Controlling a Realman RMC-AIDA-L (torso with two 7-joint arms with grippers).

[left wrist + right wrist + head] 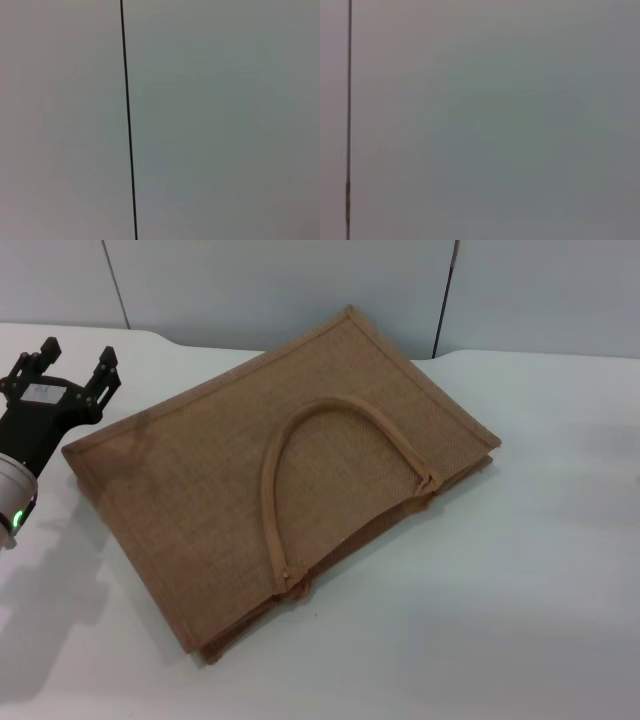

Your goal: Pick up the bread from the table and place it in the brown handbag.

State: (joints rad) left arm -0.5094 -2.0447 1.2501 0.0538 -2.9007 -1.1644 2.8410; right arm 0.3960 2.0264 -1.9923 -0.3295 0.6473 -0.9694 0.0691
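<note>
At nine o'clock in your head view, the left gripper [77,365] hovers over the white table [520,580], its black fingers [106,368] spread apart and holding nothing. A grey panelled wall [280,285] runs along twelve o'clock. At centre, the brown handbag [200,510] lies flat, one handle [330,410] looped across it. You cannot see the bread. Both wrist views show only wall.

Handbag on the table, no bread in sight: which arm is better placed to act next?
Left, probably. The left gripper hovers open above the table, just off the far left corner of the flat-lying brown handbag. The right arm shows in no view, and its wrist camera sees only a blank wall.
</note>
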